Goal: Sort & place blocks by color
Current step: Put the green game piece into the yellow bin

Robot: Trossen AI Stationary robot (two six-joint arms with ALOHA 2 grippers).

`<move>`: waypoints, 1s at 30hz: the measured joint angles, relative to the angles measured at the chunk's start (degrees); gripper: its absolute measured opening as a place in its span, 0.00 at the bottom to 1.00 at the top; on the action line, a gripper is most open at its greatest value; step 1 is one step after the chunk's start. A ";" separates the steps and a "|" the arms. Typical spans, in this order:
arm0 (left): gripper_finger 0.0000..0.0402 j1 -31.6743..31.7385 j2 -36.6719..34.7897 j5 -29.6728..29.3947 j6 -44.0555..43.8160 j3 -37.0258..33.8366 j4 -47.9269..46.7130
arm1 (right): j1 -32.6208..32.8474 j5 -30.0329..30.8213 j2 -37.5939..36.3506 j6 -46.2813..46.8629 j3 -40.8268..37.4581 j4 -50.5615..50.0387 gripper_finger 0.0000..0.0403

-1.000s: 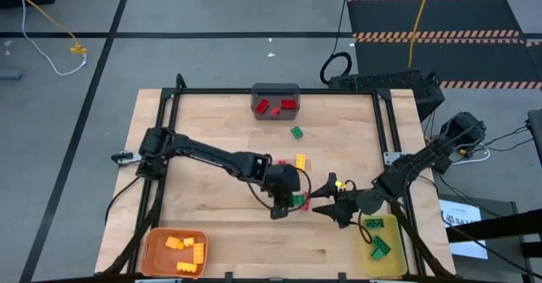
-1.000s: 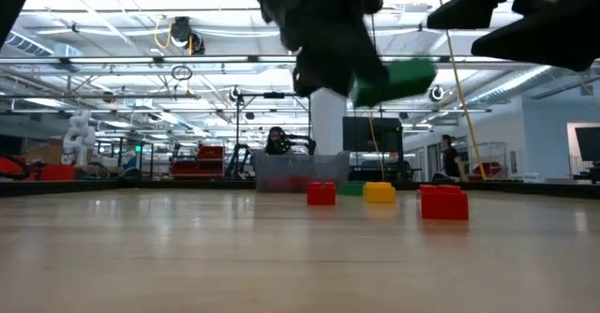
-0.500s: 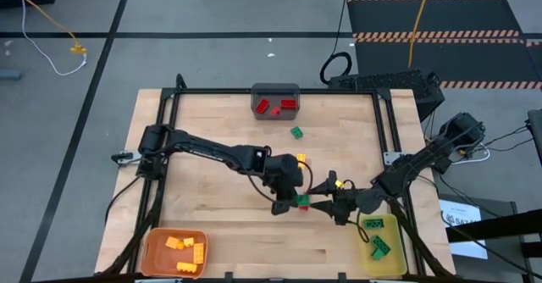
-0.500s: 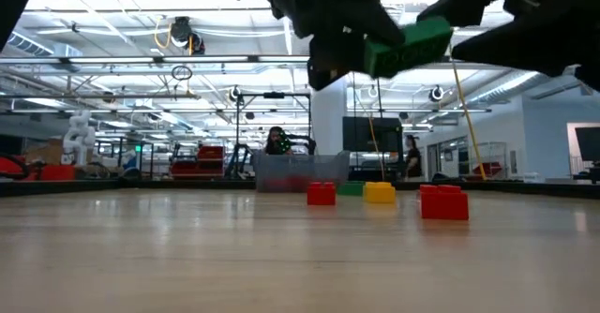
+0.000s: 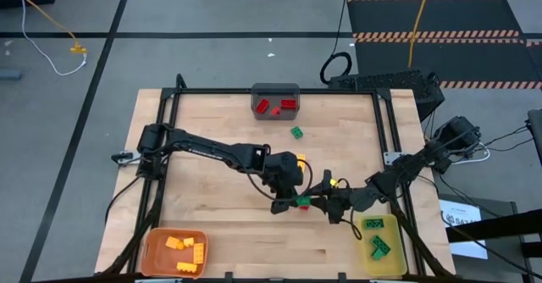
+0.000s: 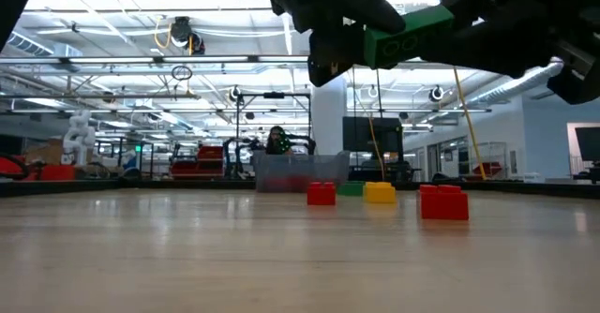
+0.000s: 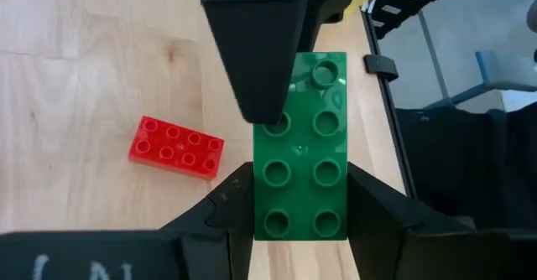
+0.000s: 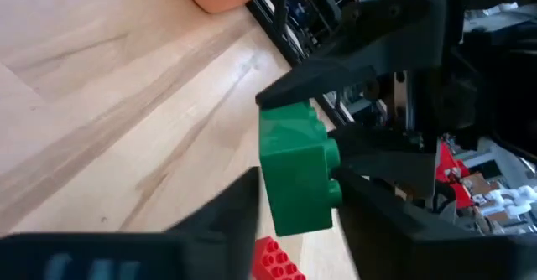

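My left gripper (image 7: pixel 300 203) is shut on a green studded brick (image 7: pixel 300 146), held in the air right of the table's middle (image 5: pixel 301 202). My right gripper (image 8: pixel 298 209) is open and comes at the brick (image 8: pixel 294 175) from the right. One of its fingers (image 7: pixel 252 54) lies over the studded face at the brick's free end, the other stands on the opposite side. A red brick (image 7: pixel 176 147) lies flat on the table below. Farther off, a green (image 5: pixel 297 132) and a yellow brick (image 5: pixel 300 160) rest on the wood. My left gripper pinches the green brick by its two long sides (image 7: pixel 258 213) at the end nearer my wrist. The fingers come slanting down from the table's left, along the brick. The brick is lifted clear and sticks out past the fingertips (image 6: pixel 408 37). My right gripper's fingers (image 8: pixel 243 200) flank the brick's free end; whether they touch it I cannot tell.
A gray bin (image 5: pixel 276 102) with red bricks stands at the far edge. An orange bin (image 5: pixel 174 252) with yellow bricks sits near left, a yellow bin (image 5: pixel 381 241) with green bricks near right. Bare wood lies left of the arms.
My left gripper has carried the green brick a little toward the table's right and upward, and the brick now sits tilted. My right gripper has moved left toward it, and its fingers now stand around the brick's free end.
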 joint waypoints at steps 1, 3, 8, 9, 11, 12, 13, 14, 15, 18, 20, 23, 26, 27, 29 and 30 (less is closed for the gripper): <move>0.36 0.02 0.00 0.08 0.01 0.00 -0.04 | -0.16 0.18 0.04 0.00 0.00 0.00 0.29; 0.40 0.09 0.00 0.22 0.26 0.00 -0.21 | -0.29 0.46 0.00 0.19 -0.02 0.05 0.19; 0.59 0.22 0.00 -0.18 1.39 0.00 -0.45 | -0.34 0.19 0.00 1.79 -0.02 0.11 0.19; 0.62 0.36 0.00 -0.18 1.58 0.00 -0.77 | -0.32 0.18 0.00 2.04 -0.02 0.10 0.19; 0.66 0.78 -0.11 -0.18 1.65 0.00 -1.96 | 0.07 0.25 -0.19 2.44 -0.02 -0.06 0.19; 0.68 1.01 -0.58 -0.17 1.87 0.00 -3.43 | 0.43 0.55 -0.65 2.53 -0.02 -0.73 0.19; 0.69 1.27 -0.90 -0.12 2.38 0.00 -5.20 | 0.83 0.86 -1.23 2.60 -0.02 -1.47 0.19; 0.70 1.53 -1.19 -0.11 3.11 0.08 -6.67 | 1.22 1.38 -1.95 3.12 -0.02 -2.20 0.19; 0.71 1.82 -1.83 -0.80 3.95 0.15 -9.10 | 1.78 2.43 -2.95 3.94 -0.02 -3.44 0.19; 0.71 2.60 -3.22 -5.54 5.61 0.04 -17.52 | 3.52 5.72 -7.40 7.83 0.05 -9.76 0.19; 0.71 2.83 -4.53 -10.39 5.98 0.04 -21.34 | 4.15 6.13 -11.04 13.69 0.02 -16.26 0.19; 0.69 2.63 -6.41 -17.11 5.45 0.07 -23.57 | 4.28 0.99 -17.61 26.74 0.04 -26.62 0.19; 0.68 2.23 -7.07 -21.13 4.93 0.04 -24.08 | 4.08 -11.11 -23.44 41.10 0.05 -36.28 0.19; 0.67 2.20 -7.15 -21.81 5.04 0.04 -23.31 | 3.99 -14.93 -24.95 45.59 0.02 -38.92 0.19; 0.66 2.09 -7.23 -22.78 5.58 0.04 -22.64 | 3.94 -21.66 -27.71 53.50 0.02 -42.66 0.19; 0.65 2.03 -7.22 -22.82 5.66 0.04 -22.51 | 3.94 -25.25 -28.88 57.39 0.02 -44.42 0.19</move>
